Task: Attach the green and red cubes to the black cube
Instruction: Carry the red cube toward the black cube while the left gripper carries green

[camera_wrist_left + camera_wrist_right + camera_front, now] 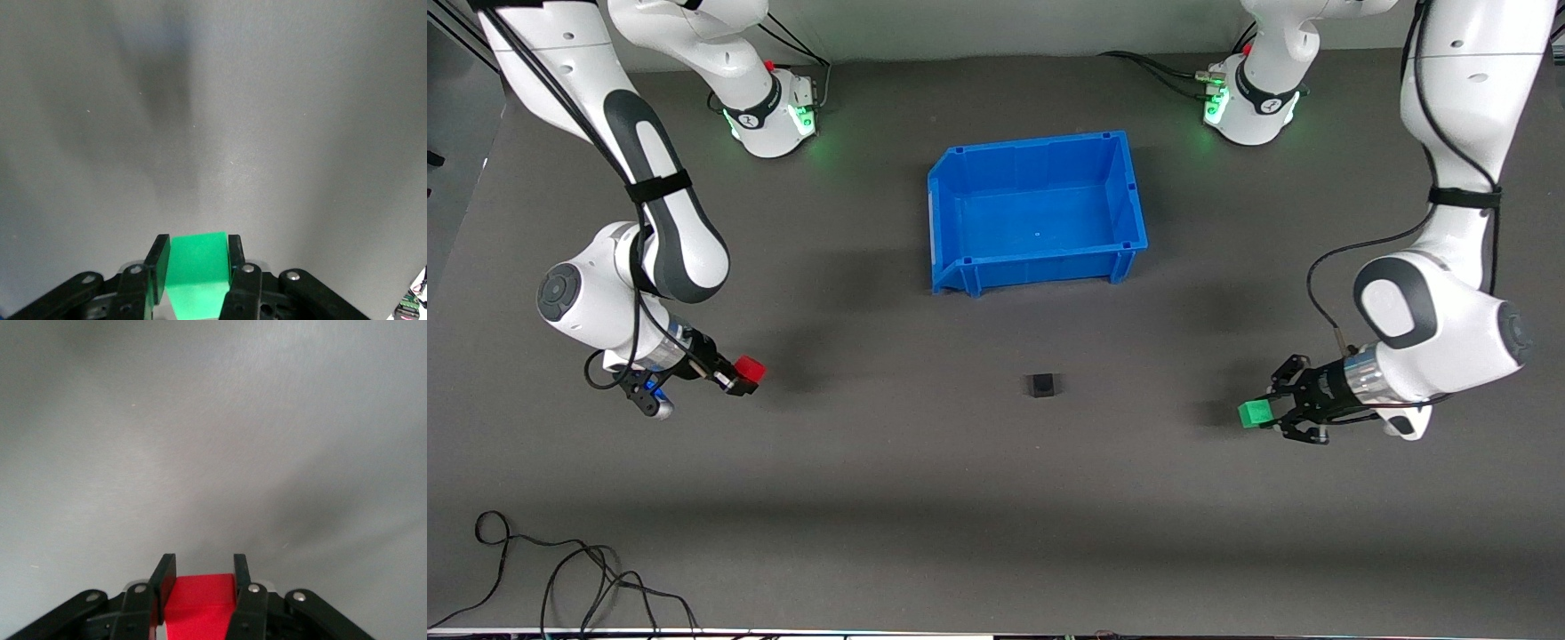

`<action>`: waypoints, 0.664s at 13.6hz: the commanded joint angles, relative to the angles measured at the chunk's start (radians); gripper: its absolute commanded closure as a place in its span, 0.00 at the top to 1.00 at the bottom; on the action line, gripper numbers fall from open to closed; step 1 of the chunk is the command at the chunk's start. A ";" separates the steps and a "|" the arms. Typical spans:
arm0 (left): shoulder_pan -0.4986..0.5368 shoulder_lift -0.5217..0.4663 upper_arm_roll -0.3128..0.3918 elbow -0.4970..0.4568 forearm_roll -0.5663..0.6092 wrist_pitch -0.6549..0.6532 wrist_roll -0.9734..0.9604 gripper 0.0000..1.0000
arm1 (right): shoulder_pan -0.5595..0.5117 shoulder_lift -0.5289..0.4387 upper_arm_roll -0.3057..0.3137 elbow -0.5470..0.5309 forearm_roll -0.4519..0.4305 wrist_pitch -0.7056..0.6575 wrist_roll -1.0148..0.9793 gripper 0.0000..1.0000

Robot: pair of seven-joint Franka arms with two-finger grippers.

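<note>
Meanwhile left fingers (1267,414) clamp green cube (1255,413), right fingers (738,377) red cube (750,369); blue bin (960,267) near black cube (1041,385).

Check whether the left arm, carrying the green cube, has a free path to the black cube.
Probably yes: the left pincer grips the green cube, and only bare table lies between it and the black cube.

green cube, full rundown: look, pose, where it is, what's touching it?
The small bright green cube is plain, solid-coloured and matte, with flat faces and crisp edges, no markings visible. It is clamped between the two black fingers of the left gripper, which press on two opposite faces; the face pointing away from the wrist and its top stay exposed. It hangs over bare dark grey table toward the left arm's end, apart from the small matte black cube at mid-table.
</note>
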 commanded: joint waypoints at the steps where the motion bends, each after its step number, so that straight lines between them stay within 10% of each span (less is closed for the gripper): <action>1: -0.051 0.012 0.010 0.003 0.011 0.043 -0.056 0.20 | 0.070 0.027 -0.003 0.062 0.023 -0.028 0.238 0.00; 9: -0.209 0.018 0.010 0.003 0.007 0.098 -0.178 0.20 | 0.247 0.234 -0.009 0.341 0.002 -0.033 0.895 0.00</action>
